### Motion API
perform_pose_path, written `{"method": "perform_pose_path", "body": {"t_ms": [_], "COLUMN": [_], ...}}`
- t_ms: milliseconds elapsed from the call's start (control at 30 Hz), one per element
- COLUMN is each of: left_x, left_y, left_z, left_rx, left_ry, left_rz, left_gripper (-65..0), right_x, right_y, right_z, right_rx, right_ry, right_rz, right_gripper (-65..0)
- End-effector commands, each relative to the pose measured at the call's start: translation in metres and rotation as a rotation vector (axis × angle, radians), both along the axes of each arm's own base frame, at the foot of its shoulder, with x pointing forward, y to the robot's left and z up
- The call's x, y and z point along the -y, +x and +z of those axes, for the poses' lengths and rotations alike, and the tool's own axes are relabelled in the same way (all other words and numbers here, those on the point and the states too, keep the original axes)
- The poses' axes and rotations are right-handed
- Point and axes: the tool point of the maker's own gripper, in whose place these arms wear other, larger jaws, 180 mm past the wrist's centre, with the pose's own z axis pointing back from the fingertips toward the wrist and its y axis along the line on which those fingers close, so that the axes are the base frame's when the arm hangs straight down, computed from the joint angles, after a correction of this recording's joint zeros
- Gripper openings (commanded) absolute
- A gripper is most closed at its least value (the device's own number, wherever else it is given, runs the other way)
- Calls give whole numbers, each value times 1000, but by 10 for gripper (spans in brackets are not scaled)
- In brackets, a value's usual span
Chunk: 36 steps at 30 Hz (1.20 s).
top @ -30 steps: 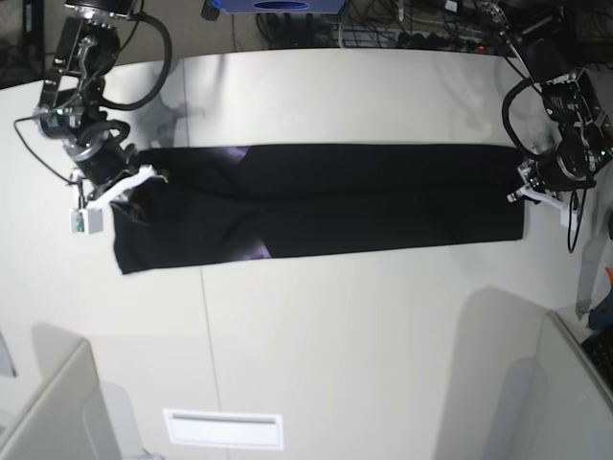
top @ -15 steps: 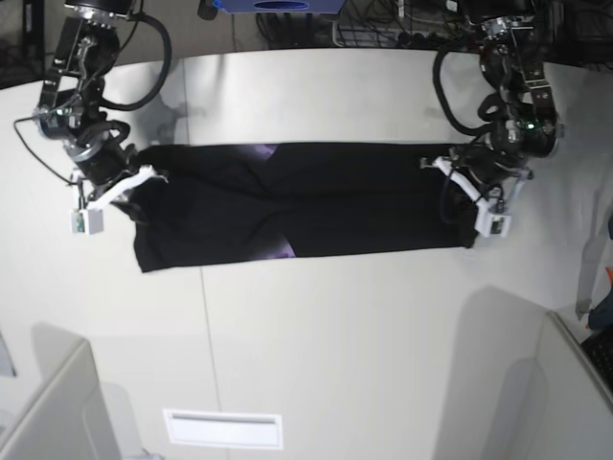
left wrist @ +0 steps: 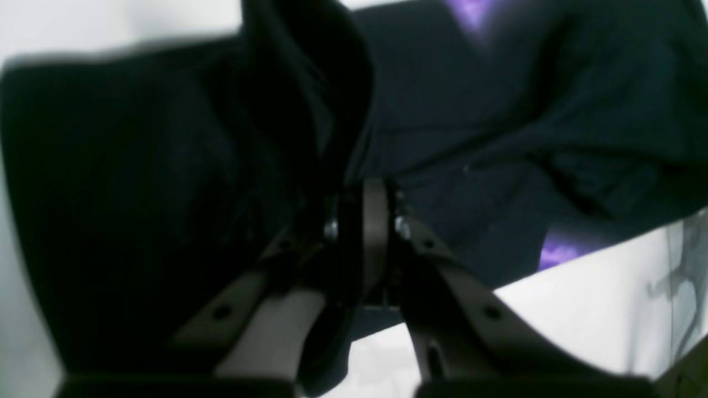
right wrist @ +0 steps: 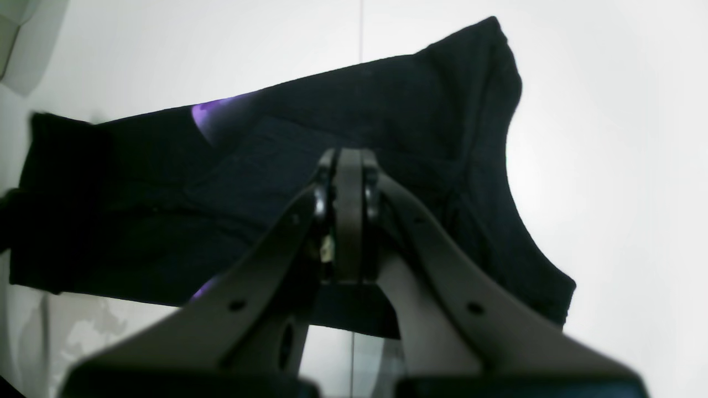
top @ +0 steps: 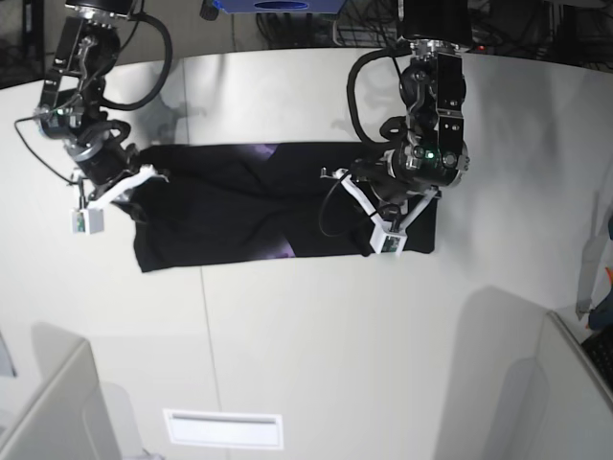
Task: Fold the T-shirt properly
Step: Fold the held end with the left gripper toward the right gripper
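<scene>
The T-shirt (top: 239,206) lies as a long band across the table (top: 316,345), its long axis running from one arm to the other. The left gripper (top: 375,218), clamped on 1 lifted end, carries soft black cloth over the flat layer toward the right gripper (top: 123,188), shut and empty above the other end.

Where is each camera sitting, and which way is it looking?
Base: up high, looking straight down at the table, the black T-shirt and both arms.
Left wrist: on the left arm, looking along its left claw, shut on a raised fold of T-shirt.
Right wrist: on the right arm, looking along its right claw, shut above the T-shirt.
Shared: all three see the T-shirt and the table; the base view also shows the left claw and the right claw.
</scene>
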Motion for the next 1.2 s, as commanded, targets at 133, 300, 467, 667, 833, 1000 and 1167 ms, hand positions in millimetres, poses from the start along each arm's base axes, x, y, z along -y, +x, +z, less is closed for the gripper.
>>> {"method": "perform_pose_path", "body": {"t_ms": [133, 300, 467, 667, 833, 1000, 1167], "left_x": [4, 4, 9, 15, 17, 18, 18], "left_y": [13, 13, 21, 25, 27, 30, 31], "left_z": [8, 9, 16, 20, 16, 19, 20], "left_rx": [39, 42, 61, 70, 56, 65, 68], "left_ry": [-19, -19, -32, -48, -52, -58, -60], "left_rz": [3, 5, 12, 13, 13, 10, 10], "left_gripper": [-650, -650, -650, -650, -650, -650, -650], "right_x": [5, 3, 2, 2, 2, 2, 2], "right_y": [6, 8, 9, 9, 9, 9, 9], "right_z": [13, 14, 14, 14, 14, 14, 14], "right_rx": [49, 52, 54, 54, 54, 54, 55], "right_ry": [-3, -2, -1, -1, -1, -1, -1], "right_rz": [-8, -2, -1, -1, -1, -1, -1], "right_gripper": [-650, -650, -650, -650, -650, -650, -650]}}
